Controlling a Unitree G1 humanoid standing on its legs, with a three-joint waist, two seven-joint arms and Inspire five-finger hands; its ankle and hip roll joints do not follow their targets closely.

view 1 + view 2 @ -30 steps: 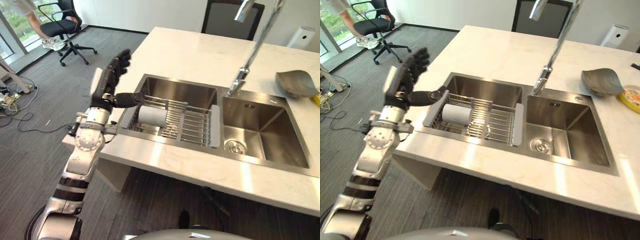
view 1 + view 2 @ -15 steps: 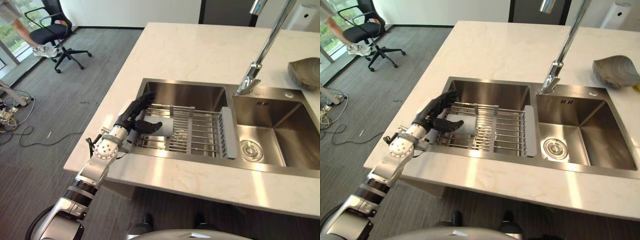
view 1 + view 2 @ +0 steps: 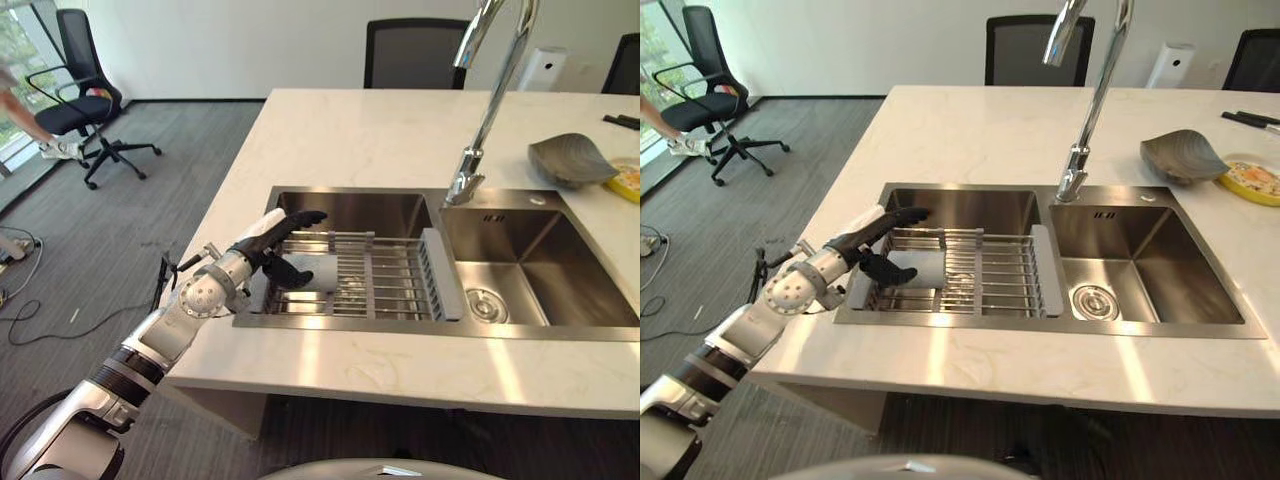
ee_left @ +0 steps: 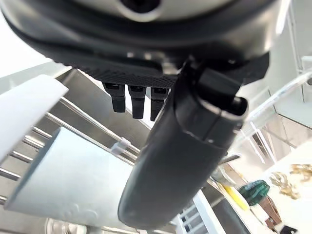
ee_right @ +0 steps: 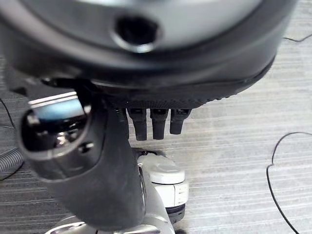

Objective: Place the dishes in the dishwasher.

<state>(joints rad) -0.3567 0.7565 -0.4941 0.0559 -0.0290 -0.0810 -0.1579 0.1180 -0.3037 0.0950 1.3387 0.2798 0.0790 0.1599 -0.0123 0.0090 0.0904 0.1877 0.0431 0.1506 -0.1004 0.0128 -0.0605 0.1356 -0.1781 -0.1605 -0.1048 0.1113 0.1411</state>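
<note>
Office kitchenette or demo kitchen inside an office space. Pale marble-look stone worktop (image 3: 400, 130) forms an island with a double stainless-steel sink (image 3: 520, 270) set in it, tall chrome arched faucet (image 3: 485, 100) between the basins, metal wire dish rack (image 3: 370, 285) sitting in the left basin. Grey shell-shaped bowl (image 3: 570, 160) and yellow plate (image 3: 1252, 180) on the worktop far side. Grey striped carpet floor (image 3: 120, 230), black swivel office chair on castors (image 3: 85, 105) near a window, black high-back chairs (image 3: 405, 50) behind the island, plain white wall (image 3: 220, 45).
</note>
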